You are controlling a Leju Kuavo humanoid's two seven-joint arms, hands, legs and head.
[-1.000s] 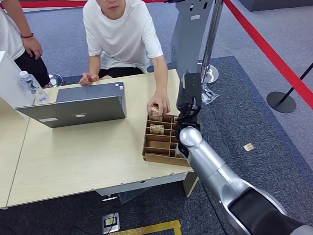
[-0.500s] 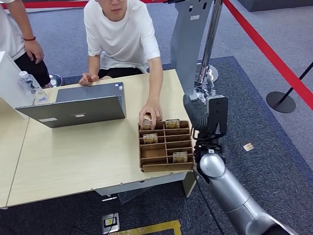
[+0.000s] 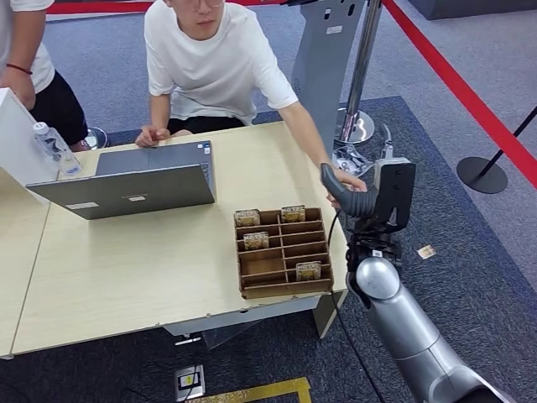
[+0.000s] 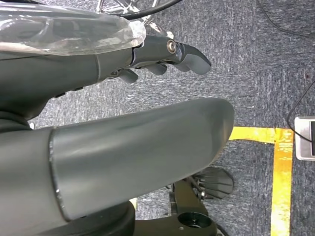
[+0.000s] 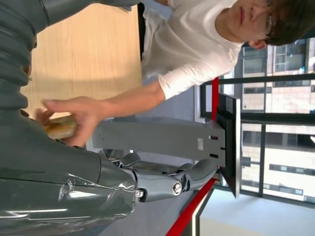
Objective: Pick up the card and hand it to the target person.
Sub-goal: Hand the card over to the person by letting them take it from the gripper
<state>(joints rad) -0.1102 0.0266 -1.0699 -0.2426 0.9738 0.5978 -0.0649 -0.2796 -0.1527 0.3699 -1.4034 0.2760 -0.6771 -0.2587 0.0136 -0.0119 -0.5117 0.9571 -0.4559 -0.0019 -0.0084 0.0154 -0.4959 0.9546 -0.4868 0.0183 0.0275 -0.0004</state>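
My right hand point(image 3: 372, 198) is raised off the table's right edge, thumb out toward the table and fingers point(image 5: 169, 183) stretched. The card point(image 5: 61, 128), small and tan, sits at the base of that hand with its near end hidden behind my palm. The seated person's hand point(image 3: 346, 178) reaches across and grips the card's far end point(image 5: 83, 115). Whether my hand presses the card is hard to make out; it holds the same pose as before. My left hand point(image 4: 122, 142) hangs over the carpet, fingers apart, holding nothing.
A brown divided box point(image 3: 285, 290) with several cards point(image 3: 308, 270) sits at the table's point(image 3: 127, 269) right end. A grey laptop point(image 3: 145, 180) and a water bottle point(image 3: 54, 144) stand further left. A second person point(image 3: 32, 67) stands far left. A grey stand point(image 3: 329, 59) and a red barrier belt point(image 3: 462, 92) are behind.
My right hand rose from over the box and swung right, off the table's edge. The person left a card in the box, nudged it left, then reached to my hand.
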